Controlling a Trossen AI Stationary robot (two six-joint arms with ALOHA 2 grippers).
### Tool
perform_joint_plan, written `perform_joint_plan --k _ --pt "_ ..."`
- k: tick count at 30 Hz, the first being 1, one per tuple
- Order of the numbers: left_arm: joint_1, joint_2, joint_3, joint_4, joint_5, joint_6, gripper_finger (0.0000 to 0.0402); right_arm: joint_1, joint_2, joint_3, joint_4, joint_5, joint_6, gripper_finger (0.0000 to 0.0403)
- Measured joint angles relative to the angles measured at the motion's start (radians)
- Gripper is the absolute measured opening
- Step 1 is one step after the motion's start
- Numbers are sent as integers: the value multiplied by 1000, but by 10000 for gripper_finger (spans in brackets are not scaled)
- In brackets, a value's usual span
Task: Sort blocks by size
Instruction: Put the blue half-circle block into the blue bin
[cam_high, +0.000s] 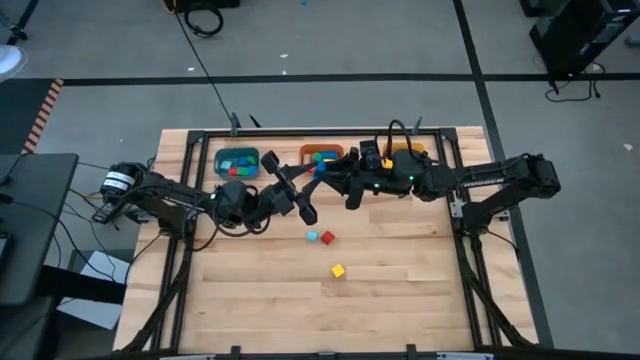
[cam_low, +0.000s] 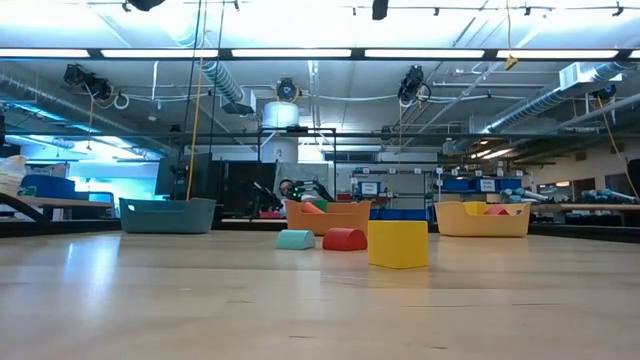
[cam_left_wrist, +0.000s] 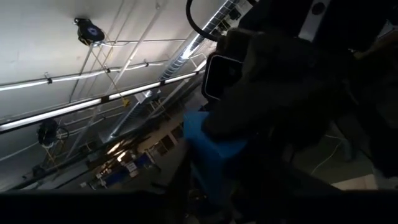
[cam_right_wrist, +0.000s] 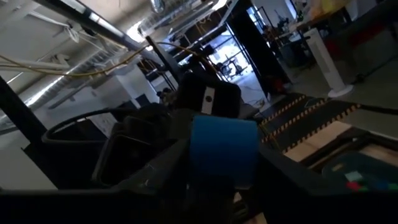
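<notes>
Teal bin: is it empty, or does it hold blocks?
Not empty. The high view shows red, green and blue blocks lying inside the teal bin.

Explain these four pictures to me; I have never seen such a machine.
Two robot arms work at a wooden table. One picture looks down from above, one looks level across the tabletop, and two come from cameras on the arms' wrists. On the table lie a light blue block, a red block and a yellow block. At the back stand a teal bin, an orange bin and a yellow bin. The right gripper holds a blue block between its fingers, and the left gripper meets it there.
</notes>
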Motion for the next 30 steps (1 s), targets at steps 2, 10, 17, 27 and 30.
perform_joint_plan --k 2,10,17,27,30 --pt "0 0 0 -1 0 0 131 -1 0 0 -12 0 2 185" --pt "-5 0 0 -1 -152 -149 98 -26 -3 0 -28 1 -9 191" --pt "-10 0 0 -37 -431 -206 97 -68 -40 0 -113 -4 -28 218" --pt "61 0 -32 -50 -994 -125 98 -80 -68 0 -219 -3 -17 238" --pt "90 0 -66 -51 -994 -125 98 -80 -67 0 -247 -3 -17 236"
